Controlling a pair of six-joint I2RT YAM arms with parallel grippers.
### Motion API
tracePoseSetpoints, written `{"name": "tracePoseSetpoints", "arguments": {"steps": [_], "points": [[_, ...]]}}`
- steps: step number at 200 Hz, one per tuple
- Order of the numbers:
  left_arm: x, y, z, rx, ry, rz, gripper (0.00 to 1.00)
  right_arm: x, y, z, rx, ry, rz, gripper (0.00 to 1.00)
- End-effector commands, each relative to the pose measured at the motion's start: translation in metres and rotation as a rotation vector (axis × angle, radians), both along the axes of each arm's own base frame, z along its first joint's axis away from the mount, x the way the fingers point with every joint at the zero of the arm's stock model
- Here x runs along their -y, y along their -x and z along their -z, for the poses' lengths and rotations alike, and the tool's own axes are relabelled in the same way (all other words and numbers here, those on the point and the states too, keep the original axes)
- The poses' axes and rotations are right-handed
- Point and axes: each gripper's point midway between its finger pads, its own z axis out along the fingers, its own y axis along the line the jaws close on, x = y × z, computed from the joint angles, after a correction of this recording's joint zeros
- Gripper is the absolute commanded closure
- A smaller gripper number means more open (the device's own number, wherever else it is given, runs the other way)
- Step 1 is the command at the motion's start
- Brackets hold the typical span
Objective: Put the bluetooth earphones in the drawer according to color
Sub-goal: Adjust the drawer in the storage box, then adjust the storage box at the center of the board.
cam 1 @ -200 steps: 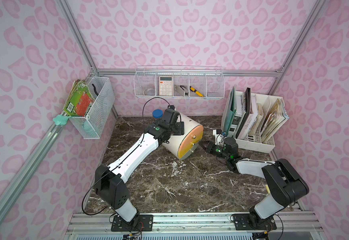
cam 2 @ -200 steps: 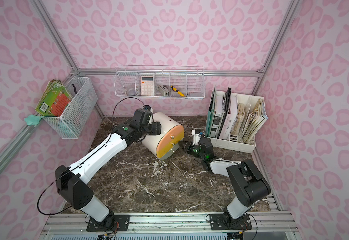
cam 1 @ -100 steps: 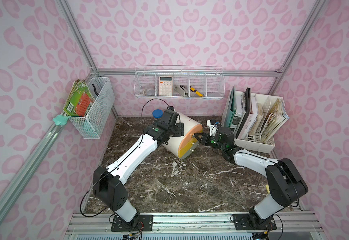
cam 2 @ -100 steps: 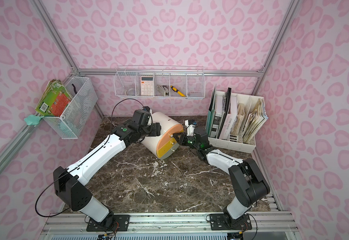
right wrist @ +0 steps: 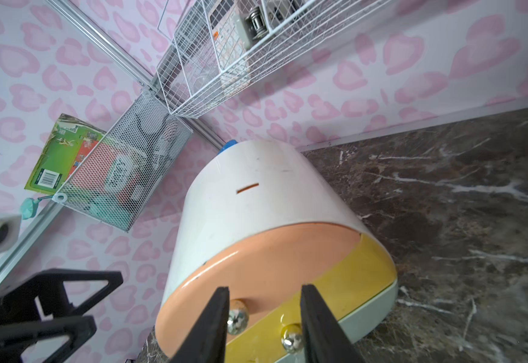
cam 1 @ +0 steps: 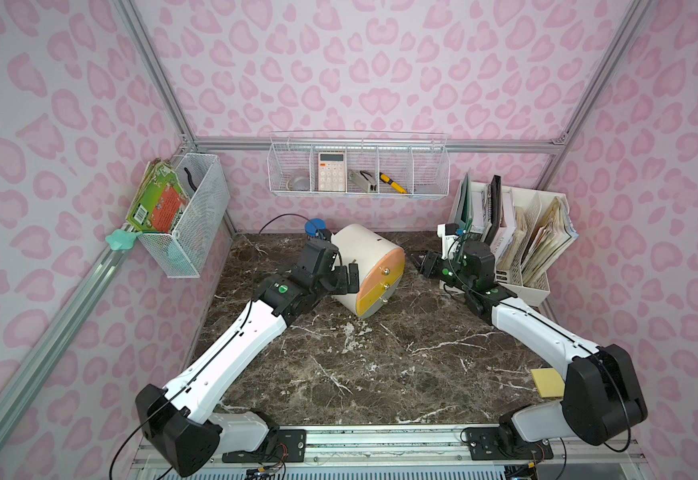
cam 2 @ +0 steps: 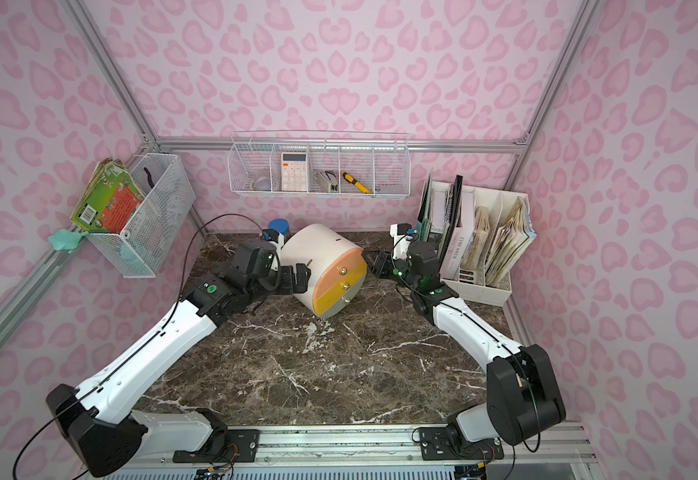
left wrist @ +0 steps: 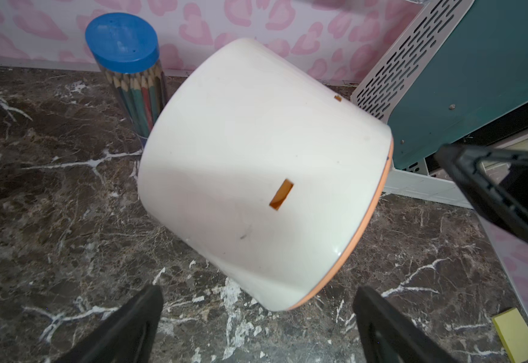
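Note:
The drawer is a white barrel-shaped cabinet (cam 1: 364, 266) (cam 2: 322, 266) at the back middle of the marble table, its peach, yellow and grey-green fronts all shut and facing front right. My left gripper (cam 1: 345, 277) (cam 2: 295, 277) (left wrist: 258, 295) hovers open just clear of the cabinet's white side, its fingers wide apart and holding nothing. My right gripper (cam 1: 422, 264) (cam 2: 376, 264) (right wrist: 266, 289) is open just in front of the cabinet's face; the peach knob (right wrist: 237, 311) and yellow knob (right wrist: 291, 338) show between its fingers. No bluetooth earphones are in view.
A clear tube of pencils with a blue lid (left wrist: 124, 47) stands behind the cabinet. A white slotted file rack (cam 1: 517, 237) full of folders fills the back right corner. Wire baskets (cam 1: 357, 166) (cam 1: 191, 216) hang on the walls. A yellow sticky pad (cam 1: 546, 382) lies front right.
My right gripper has risen in front of the cabinet's face and opened wider. My left gripper has opened wide beside the cabinet.

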Motion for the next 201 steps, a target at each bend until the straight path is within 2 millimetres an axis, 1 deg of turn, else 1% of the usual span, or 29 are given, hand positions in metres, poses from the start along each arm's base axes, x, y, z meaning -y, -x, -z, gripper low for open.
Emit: {"name": "tracePoseSetpoints", "arguments": {"steps": [1, 7, 18, 26, 27, 48, 54, 56, 57, 59, 82, 91, 109, 133, 147, 172, 201], "points": [[-0.020, 0.010, 0.001, 0.036, 0.047, -0.095, 0.01, -0.005, -0.010, -0.007, 0.037, 0.045, -0.051, 0.46], [-0.025, 0.015, 0.005, 0.034, 0.054, -0.111, 0.01, -0.005, -0.015, -0.007, 0.040, 0.051, -0.054, 0.41], [-0.034, 0.024, 0.014, 0.027, 0.069, -0.148, 0.01, -0.006, -0.026, -0.008, 0.039, 0.055, -0.068, 0.37], [-0.042, 0.030, 0.022, 0.020, 0.067, -0.177, 0.01, -0.007, -0.034, -0.006, 0.037, 0.060, -0.072, 0.33], [-0.043, 0.031, 0.022, 0.021, 0.069, -0.181, 0.01, -0.006, -0.036, -0.004, 0.032, 0.063, -0.072, 0.32], [-0.063, 0.041, 0.040, 0.002, 0.061, -0.263, 0.01, -0.013, -0.055, -0.002, 0.026, 0.065, -0.111, 0.27], [-0.068, 0.044, 0.046, -0.014, 0.064, -0.283, 0.01, -0.016, -0.060, 0.000, 0.019, 0.069, -0.126, 0.26], [-0.070, 0.044, 0.048, -0.020, 0.065, -0.289, 0.01, -0.018, -0.060, 0.004, 0.011, 0.073, -0.134, 0.26], [-0.071, 0.044, 0.049, -0.023, 0.066, -0.292, 0.01, -0.018, -0.062, -0.002, 0.023, 0.070, -0.136, 0.26], [-0.072, 0.045, 0.050, -0.027, 0.068, -0.296, 0.01, -0.019, -0.064, -0.005, 0.031, 0.069, -0.140, 0.25], [-0.079, 0.047, 0.066, -0.076, 0.105, -0.317, 0.01, -0.030, -0.077, -0.003, 0.027, 0.088, -0.179, 0.22], [-0.082, 0.046, 0.071, -0.087, 0.121, -0.326, 0.01, -0.034, -0.082, 0.001, 0.018, 0.100, -0.195, 0.22], [-0.084, 0.042, 0.074, -0.102, 0.172, -0.329, 0.01, -0.041, -0.088, 0.013, -0.011, 0.115, -0.229, 0.22], [-0.093, 0.035, 0.073, -0.115, 0.243, -0.354, 0.01, -0.057, -0.085, 0.030, -0.047, 0.147, -0.296, 0.22], [-0.100, 0.030, 0.070, -0.115, 0.281, -0.373, 0.01, -0.069, -0.077, 0.035, -0.050, 0.169, -0.332, 0.22], [-0.110, 0.020, 0.064, -0.113, 0.346, -0.398, 0.01, -0.084, -0.054, 0.037, -0.042, 0.190, -0.382, 0.22], [-0.116, 0.015, 0.061, -0.106, 0.375, -0.409, 0.01, -0.085, -0.023, 0.044, -0.054, 0.200, -0.405, 0.23]]}}
